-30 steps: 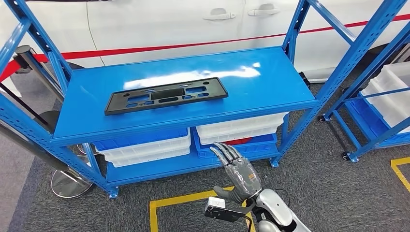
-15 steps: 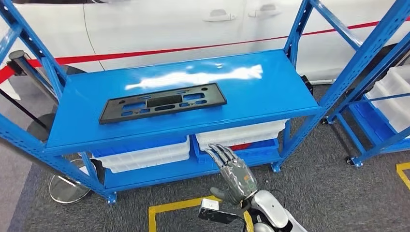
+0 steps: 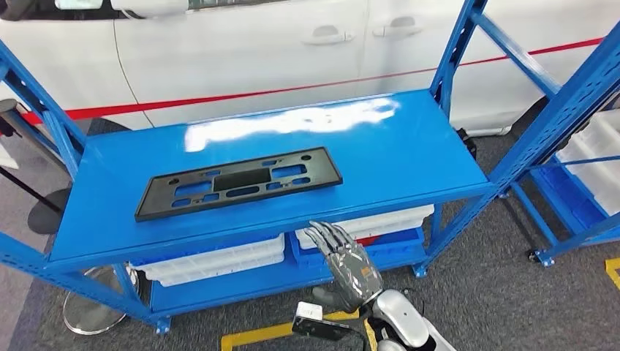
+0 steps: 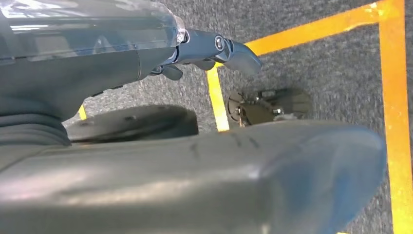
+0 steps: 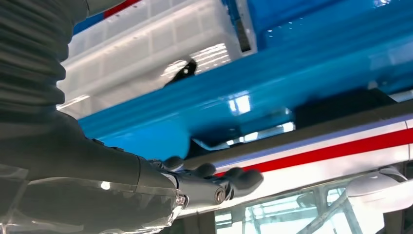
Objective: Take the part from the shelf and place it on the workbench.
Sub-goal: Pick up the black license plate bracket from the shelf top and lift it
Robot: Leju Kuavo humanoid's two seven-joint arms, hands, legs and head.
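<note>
— Black plastic, one item: the part (image 3: 239, 183), a long flat plate with cut-outs, lying flat on the top board of the blue shelf (image 3: 409, 146), left of centre in the head view and slightly skewed. Nothing touches it.

— And the hands?

— Right hand (image 3: 345, 262): lower centre of the head view, raised in front of the shelf's front edge, below the part and to its right, well apart from it. Fingers straight and spread, nothing held. In the right wrist view the same hand (image 5: 195, 183) shows dark fingertips (image 5: 246, 178) extended beside the blue shelf edge, holding nothing. Left hand (image 4: 214, 48): seen in the left wrist view above grey carpet (image 4: 311, 63) with yellow tape lines (image 4: 394, 122); its fingers are straight and open.

— Other entries?

— White bins (image 3: 219, 256) with blue lips, on the lower board. White car (image 3: 292, 44) behind a red barrier belt, across the top of the frame. Second blue rack (image 3: 577, 146) at the right edge.
</note>
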